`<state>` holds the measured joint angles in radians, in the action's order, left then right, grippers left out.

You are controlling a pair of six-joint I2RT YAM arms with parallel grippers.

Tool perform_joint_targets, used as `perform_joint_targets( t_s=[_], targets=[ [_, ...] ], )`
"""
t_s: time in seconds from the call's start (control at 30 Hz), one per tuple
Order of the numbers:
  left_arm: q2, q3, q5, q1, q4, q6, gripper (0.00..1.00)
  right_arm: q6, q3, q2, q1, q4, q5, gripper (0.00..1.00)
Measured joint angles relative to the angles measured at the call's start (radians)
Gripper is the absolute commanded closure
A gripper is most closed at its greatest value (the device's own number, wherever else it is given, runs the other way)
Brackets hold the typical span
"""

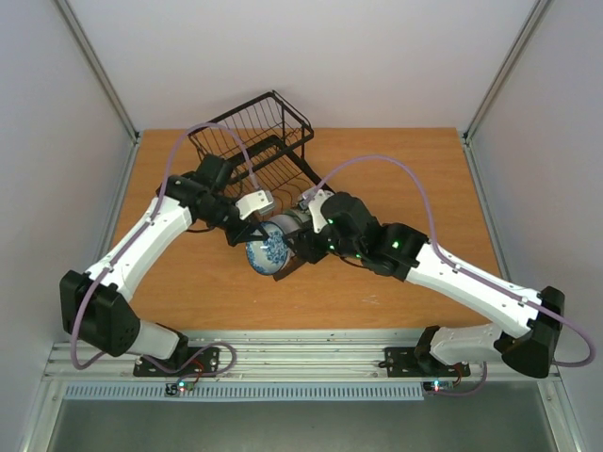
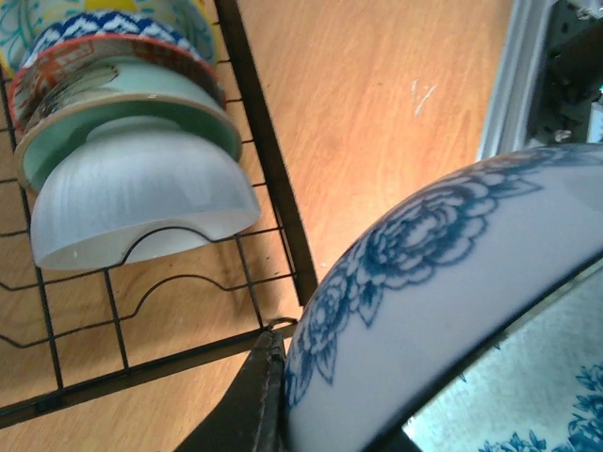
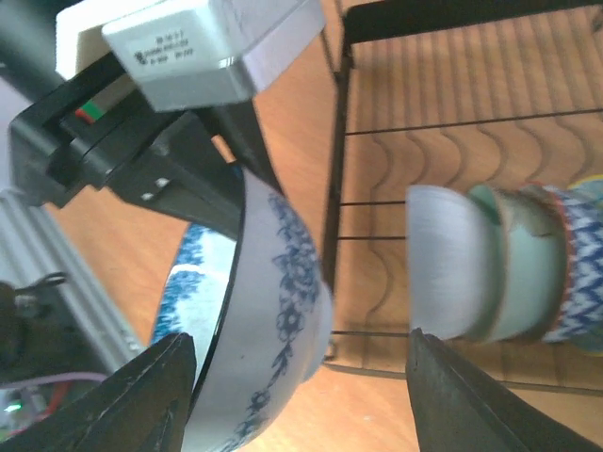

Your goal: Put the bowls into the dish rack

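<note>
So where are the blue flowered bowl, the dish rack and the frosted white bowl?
blue flowered bowl (image 3: 280, 301), right wrist view, on its flowered outer wall.
dish rack (image 2: 268, 160), left wrist view, on its black frame bar.
frosted white bowl (image 2: 141, 193), left wrist view, on its outer side.

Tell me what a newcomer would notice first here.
A blue-and-white bowl is clamped on edge by the left pincer at mid-table, just short of the dish rack. The right pincer stands open around it. Inside the rack, a row of bowls stands nested on edge.
</note>
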<state>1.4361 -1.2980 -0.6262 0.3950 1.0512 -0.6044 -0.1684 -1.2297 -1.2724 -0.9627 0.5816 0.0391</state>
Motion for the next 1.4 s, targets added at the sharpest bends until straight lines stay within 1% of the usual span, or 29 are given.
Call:
perform_joint_targets(
  t_s=[0.1,0.27,0.3,0.4,0.57,0.77,0.93,1.07,1.4],
  targets=[
    [-0.018,0.000,-0.056,-0.013,0.010,-0.030,0.99,0.042,0.075,0.050,0.006,-0.084,-0.107,0.27],
    [-0.022,0.000,-0.142,-0.047,0.028,-0.063,0.99,0.140,0.209,0.061,0.013,-0.278,-0.330,0.22],
    [-0.022,0.001,-0.141,-0.054,0.043,-0.077,0.99,0.162,0.228,0.056,0.013,-0.316,-0.360,0.21],
    [-0.022,0.001,-0.167,-0.089,0.089,-0.101,0.99,0.217,0.261,0.048,0.025,-0.415,-0.422,0.21],
    [-0.022,0.001,-0.214,-0.132,0.136,-0.139,0.99,0.272,0.296,0.048,0.032,-0.521,-0.475,0.20],
    [-0.022,0.001,-0.230,-0.147,0.154,-0.161,1.00,0.301,0.304,0.048,0.034,-0.555,-0.499,0.15],
    [-0.022,0.001,-0.234,-0.149,0.153,-0.164,0.99,0.298,0.306,0.053,0.026,-0.554,-0.484,0.11],
    [-0.022,0.001,-0.234,-0.149,0.153,-0.164,0.99,0.278,0.295,0.055,0.003,-0.527,-0.436,0.11],
    [-0.022,0.001,-0.264,-0.148,0.132,-0.163,1.00,0.239,0.254,0.055,-0.037,-0.381,-0.285,0.12]
  ],
)
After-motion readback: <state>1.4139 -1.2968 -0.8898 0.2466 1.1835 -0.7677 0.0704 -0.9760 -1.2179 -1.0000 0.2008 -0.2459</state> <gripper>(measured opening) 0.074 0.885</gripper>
